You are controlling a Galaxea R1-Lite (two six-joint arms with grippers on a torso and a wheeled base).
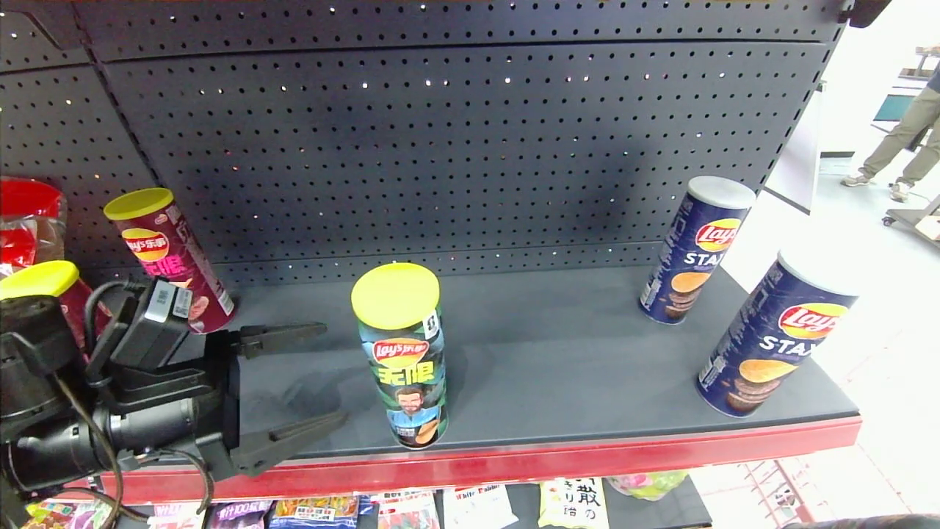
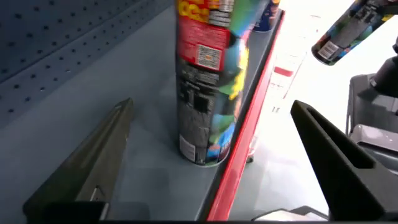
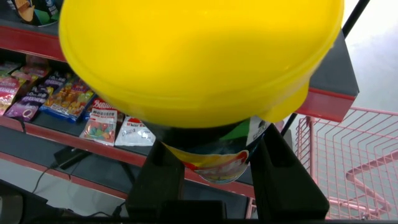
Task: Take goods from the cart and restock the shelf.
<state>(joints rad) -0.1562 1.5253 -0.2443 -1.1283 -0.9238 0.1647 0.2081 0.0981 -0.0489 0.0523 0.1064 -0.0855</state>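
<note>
Your green can (image 1: 402,360) stands upright on the shelf (image 1: 558,353), close to the red front lip (image 1: 587,452) and left of the middle. Long axis is vertical, yellow lid (image 1: 395,295) up, label facing out toward you. The body is green and blue with a red and yellow logo and a printed face low down. In the left wrist view its back shows a barcode panel.

Your left gripper (image 1: 334,376) sits just to the can's left, level with it, jaws spread wide and tips aimed at it. It holds nothing and is not touching the can. One finger is over the shelf, the other out by the lip.

Your right gripper (image 3: 221,180) is clamped on a second can (image 3: 208,158), seen lid-on, with the big yellow lid (image 3: 199,56) toward the camera. The can's axis runs across the fingers. The tilted can in the air at the corner of the left wrist view is probably this one, but that is hard to confirm.

Behind the held can are the pink cart (image 3: 360,168) and snack bags (image 3: 68,99) on the lower shelf.

Farther left on the shelf are a maroon can (image 1: 172,257) and another yellow-lidded can (image 1: 44,283), partly hidden by the arm. Two blue cans (image 1: 698,250) (image 1: 775,338) with pale lids stand at the right end. The pegboard (image 1: 440,147) is behind them all.
</note>
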